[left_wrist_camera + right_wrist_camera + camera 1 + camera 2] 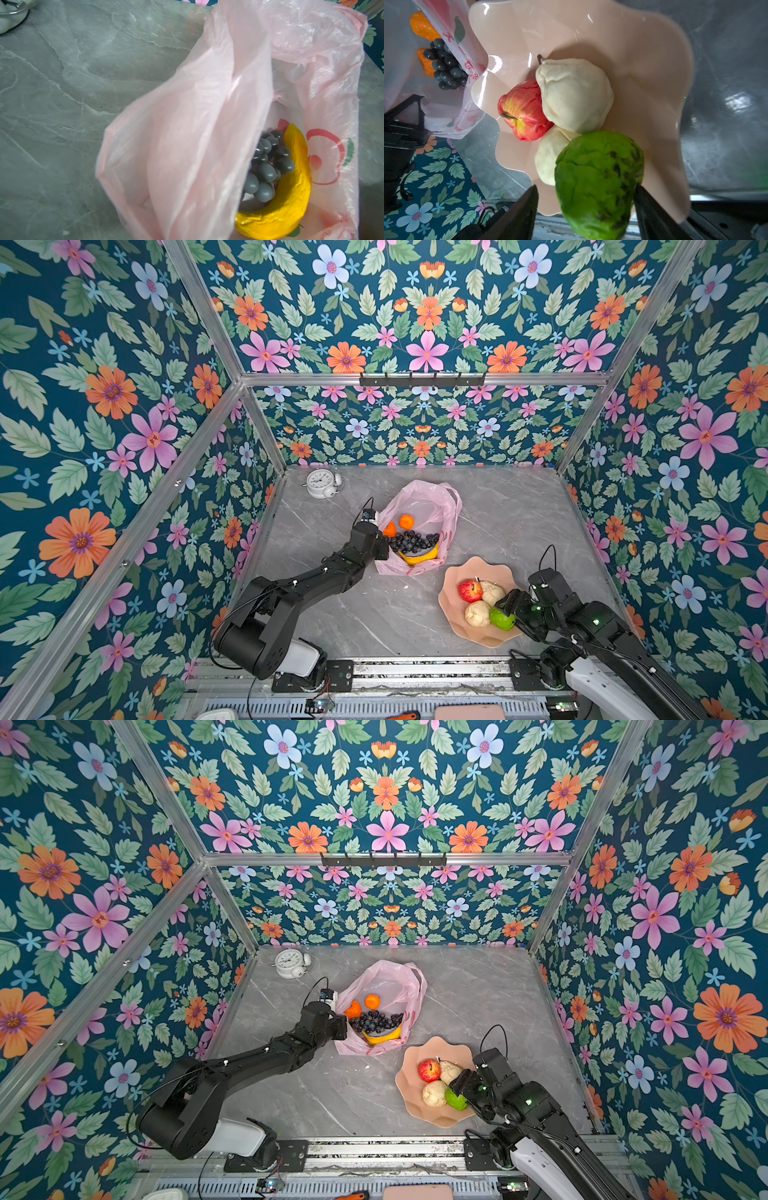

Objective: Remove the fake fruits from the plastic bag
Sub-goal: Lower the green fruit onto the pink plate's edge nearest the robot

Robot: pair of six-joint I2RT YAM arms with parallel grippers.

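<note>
The scalloped peach-pink bowl (pixel 459 572) sits on the grey marbled table (pixel 374 614), and four of the fake fruits lie in it: a red apple (pixel 470 590), two cream lumpy pieces (pixel 492 592) (pixel 478 613) touching it, and a bumpy green fruit (pixel 500 618) on the side of the bowl nearest the right arm. The right gripper (pixel 585 187) hangs over that side with its jaws spread around the green fruit. In the right wrist view one finger (pixel 645 207) is against the fruit's flank, while the other (pixel 527 209) stands clear of it with bowl showing in the gap. Behind the bowl and to its left, just beside its rim, lies the plastic bag (pixel 428 497), its mouth gaping upward. Inside it are two oranges (pixel 407 521) (pixel 390 529) farthest from the bowl, then the dark grape bunch (pixel 413 542), then the yellow banana (pixel 419 559) curled under the grapes on the bowl's side. The left gripper (pixel 382 547) is at the bag's rim on the side away from the bowl, pressed together on a fold of the film. That fold rises toward the camera in the left wrist view, though the fingertips themselves are hidden. A white alarm clock (pixel 323 483) stands beyond the bag, well apart from the bowl.
</note>
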